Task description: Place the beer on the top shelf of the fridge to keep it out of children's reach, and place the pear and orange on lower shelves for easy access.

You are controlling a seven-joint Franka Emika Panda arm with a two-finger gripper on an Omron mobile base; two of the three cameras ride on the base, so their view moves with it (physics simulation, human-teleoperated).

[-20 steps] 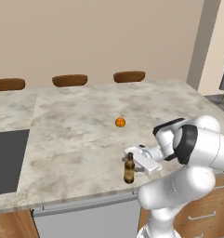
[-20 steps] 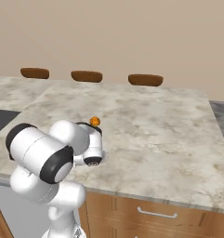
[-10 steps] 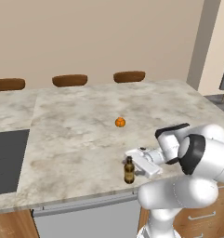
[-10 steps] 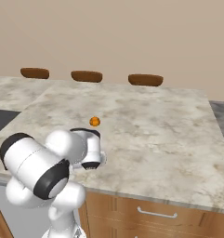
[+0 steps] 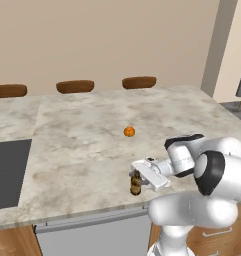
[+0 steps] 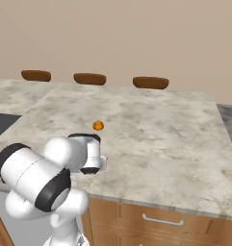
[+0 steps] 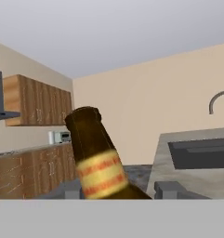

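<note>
The beer [image 5: 136, 185] stands tilted on the marble counter [image 5: 82, 150], close to its front edge. My gripper [image 5: 140, 179] reaches in from the right and is shut on the bottle's upper part. In the hand view the brown neck and yellowish label of the beer [image 7: 97, 160] rise between my gripper [image 7: 122, 191] fingertips [image 7: 171, 189], which sit tight against its sides. The orange [image 5: 129, 131] [image 6: 98, 126] lies alone on the counter, farther back than the bottle. The pear, the fridge and its shelves are out of view.
A dark cooktop [image 5: 7, 175] is set into the counter at the left. Three brown chair backs [image 5: 75, 86] line the far edge. The hand view looks toward a sink [image 7: 201, 151] with a curved faucet [image 7: 218, 100] and wooden cabinets [image 7: 34, 111].
My arm's elbow has swung out to the right and lower. The hand has stayed at the bottle, the beer has tilted and shifted slightly left, and the orange has not moved.
</note>
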